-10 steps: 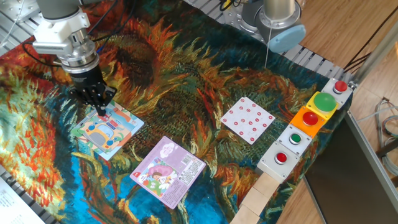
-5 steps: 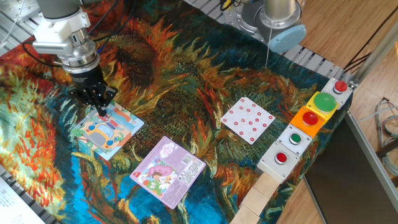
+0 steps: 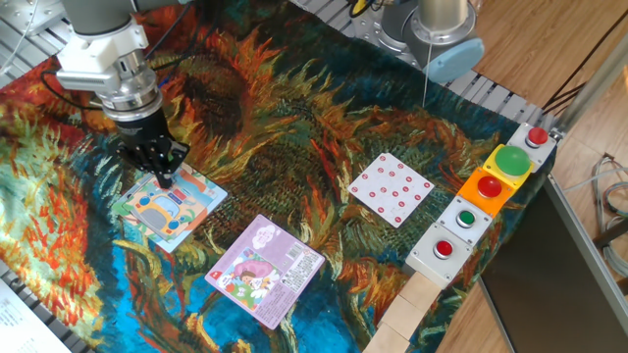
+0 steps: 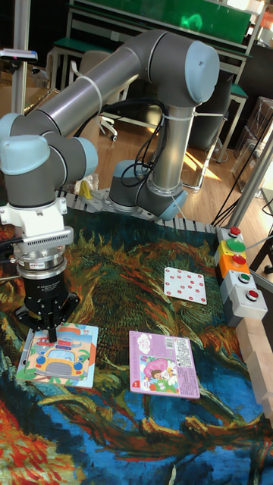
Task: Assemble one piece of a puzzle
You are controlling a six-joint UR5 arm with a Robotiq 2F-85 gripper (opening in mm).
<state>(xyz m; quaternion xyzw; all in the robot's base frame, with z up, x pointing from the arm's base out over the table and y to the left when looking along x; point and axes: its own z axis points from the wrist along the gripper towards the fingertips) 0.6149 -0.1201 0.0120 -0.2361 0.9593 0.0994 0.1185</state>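
The puzzle [image 3: 169, 208] is a square board with an orange bus on pale blue and green, lying flat on the painted cloth at the left [image 4: 61, 356]. My gripper [image 3: 165, 179] points straight down over the board's far edge, and its tips touch or nearly touch it [image 4: 51, 336]. The two fingers are pressed together to a narrow point. Whether a small piece is pinched between them is too small to tell.
A purple-pink square puzzle [image 3: 265, 270] lies just right of the board. A white card with red dots [image 3: 391, 188] sits further right. Button boxes [image 3: 486, 196] and wooden blocks [image 3: 412, 304] line the cloth's right edge.
The gripper and wrist have shifted slightly to the right along the puzzle's far edge. Nothing else has moved.
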